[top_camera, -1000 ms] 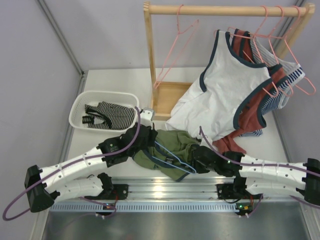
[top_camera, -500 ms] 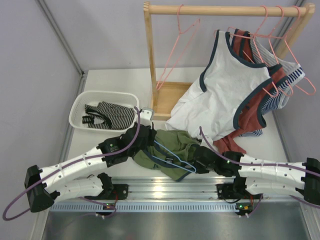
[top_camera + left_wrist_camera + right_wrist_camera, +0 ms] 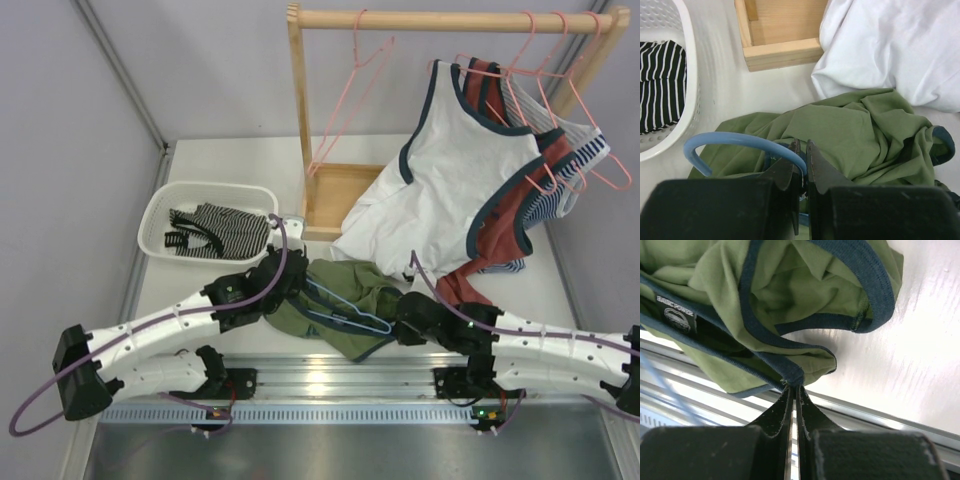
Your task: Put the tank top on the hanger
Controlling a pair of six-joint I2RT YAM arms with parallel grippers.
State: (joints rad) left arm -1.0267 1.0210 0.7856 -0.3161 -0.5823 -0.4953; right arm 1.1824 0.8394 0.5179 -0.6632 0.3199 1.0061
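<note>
Olive tank top point(image 3: 350, 285) lies bunched on the desk point(image 3: 230, 160) between both hands. Left hand point(image 3: 803, 150) pinches the hanger point(image 3: 730, 136), and right hand point(image 3: 792, 389) pinches navy trim at its fingertips. That thin hold could slip under tension.

Hanger point(image 3: 345, 312): I watch its long wire settle flatter across the tank top point(image 3: 345, 283) than a second ago, the right end now farther from the near edge.
Right gripper point(image 3: 400, 323): drawn slightly to the right.
Left gripper point(image 3: 287, 272): eased slightly forward.
</note>
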